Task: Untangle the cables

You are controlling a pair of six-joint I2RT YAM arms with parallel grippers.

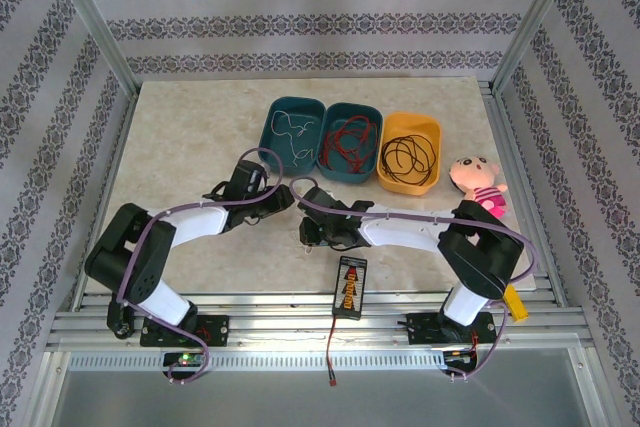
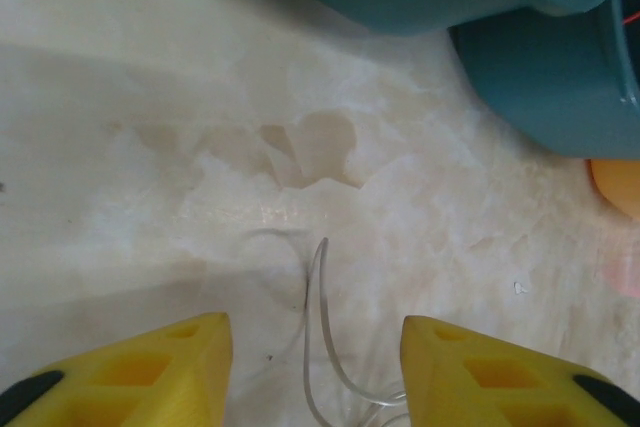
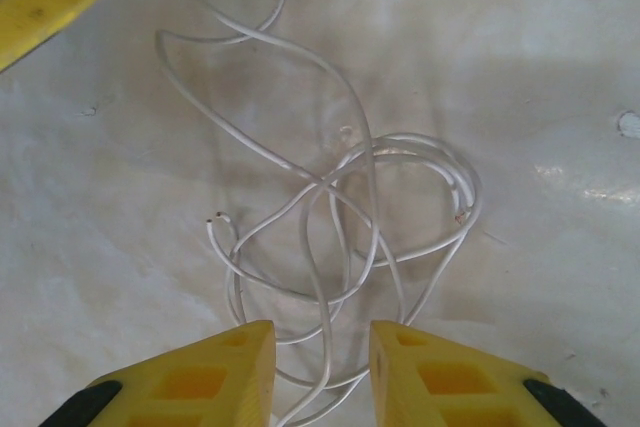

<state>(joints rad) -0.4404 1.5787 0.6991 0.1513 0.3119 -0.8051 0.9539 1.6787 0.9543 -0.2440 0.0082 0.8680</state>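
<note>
A whitish cable (image 3: pixel 375 207) lies in loose, crossing loops on the marble table (image 1: pixel 190 147). My right gripper (image 3: pixel 320 342) hangs just over its near loops, jaws apart, with strands running between the fingers. My left gripper (image 2: pixel 315 332) is open too, and a clear strand (image 2: pixel 322 317) curves up between its yellow fingers. Both grippers meet at mid-table, left gripper (image 1: pixel 283 197) and right gripper (image 1: pixel 312 229). A red cable (image 1: pixel 350 142) lies in the middle teal bin (image 1: pixel 350 107), a black cable (image 1: pixel 408 155) in the yellow bin (image 1: pixel 412 117), and another whitish wire (image 1: pixel 290 132) in the left teal bin (image 1: pixel 270 122).
The three bins stand in a row at the back of the table. A pink plush toy (image 1: pixel 478 182) lies at the right. A small black device (image 1: pixel 350 285) with a red lead (image 1: pixel 332 347) sits at the near edge. Patterned walls enclose the table.
</note>
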